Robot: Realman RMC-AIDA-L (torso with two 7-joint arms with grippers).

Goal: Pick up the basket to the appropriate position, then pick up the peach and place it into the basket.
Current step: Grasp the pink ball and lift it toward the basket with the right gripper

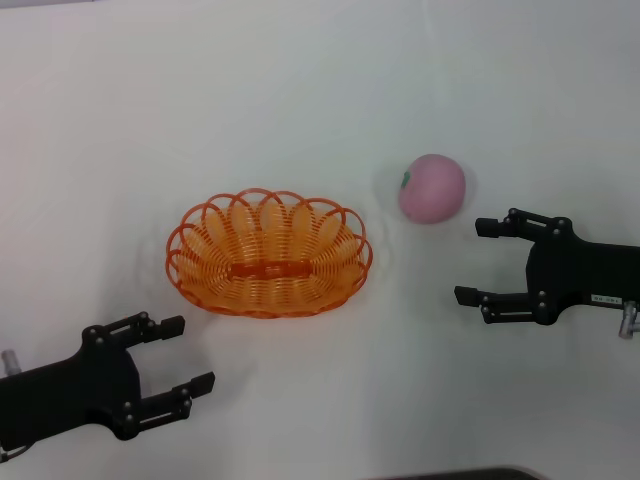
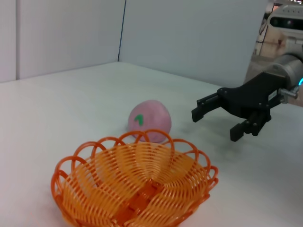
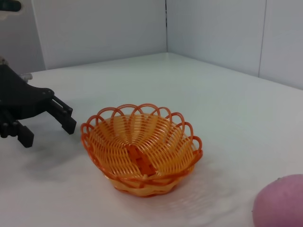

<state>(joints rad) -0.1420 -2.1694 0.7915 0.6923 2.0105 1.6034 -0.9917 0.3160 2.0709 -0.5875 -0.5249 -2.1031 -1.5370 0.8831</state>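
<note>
basket (image 1: 268, 255) on bench (image 1: 300, 100), near left tool (image 1: 180, 354), spread, empty | peach (image 1: 432, 188) just beyond right tool (image 1: 478, 261), spread, apart from it

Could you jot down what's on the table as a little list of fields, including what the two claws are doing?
basket: orange wire basket, sitting on the white table, nothing inside
peach: pink peach, on the table beside the basket, apart from it
left gripper: left gripper, open, holding nothing, near the basket
right gripper: right gripper, open, holding nothing, near the peach
</note>
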